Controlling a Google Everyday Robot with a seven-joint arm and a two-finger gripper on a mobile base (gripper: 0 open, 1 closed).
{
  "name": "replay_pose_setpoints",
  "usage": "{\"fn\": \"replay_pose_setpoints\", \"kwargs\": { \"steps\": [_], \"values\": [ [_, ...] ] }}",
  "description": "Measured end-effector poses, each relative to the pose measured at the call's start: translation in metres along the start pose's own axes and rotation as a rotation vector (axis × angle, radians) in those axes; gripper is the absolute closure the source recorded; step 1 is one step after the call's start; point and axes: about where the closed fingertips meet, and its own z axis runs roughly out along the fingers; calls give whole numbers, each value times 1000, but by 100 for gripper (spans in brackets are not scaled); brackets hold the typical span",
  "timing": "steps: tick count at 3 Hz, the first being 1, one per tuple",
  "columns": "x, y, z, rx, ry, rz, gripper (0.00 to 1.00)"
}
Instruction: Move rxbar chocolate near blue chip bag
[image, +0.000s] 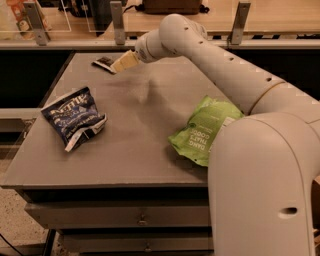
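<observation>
The rxbar chocolate (103, 62) is a small dark flat bar lying at the far left of the grey table (140, 150). My gripper (118, 65) reaches over the far side of the table, its cream-coloured tip right beside the bar's right end. The blue chip bag (73, 117) is a navy bag with white lettering, lying crumpled near the table's left edge, well in front of the bar and apart from the gripper.
A light green bag (204, 130) lies at the right of the table, partly hidden by my arm (225, 70). A railing with posts (117, 22) runs behind the table. Drawers (142, 217) sit under the tabletop.
</observation>
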Motion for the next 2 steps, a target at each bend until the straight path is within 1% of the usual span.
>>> {"fn": "replay_pose_setpoints", "kwargs": {
  "steps": [1,2],
  "values": [
    [1,6,22,-24,7,11,0],
    [-1,16,41,-58,7,9,0]
  ]
}}
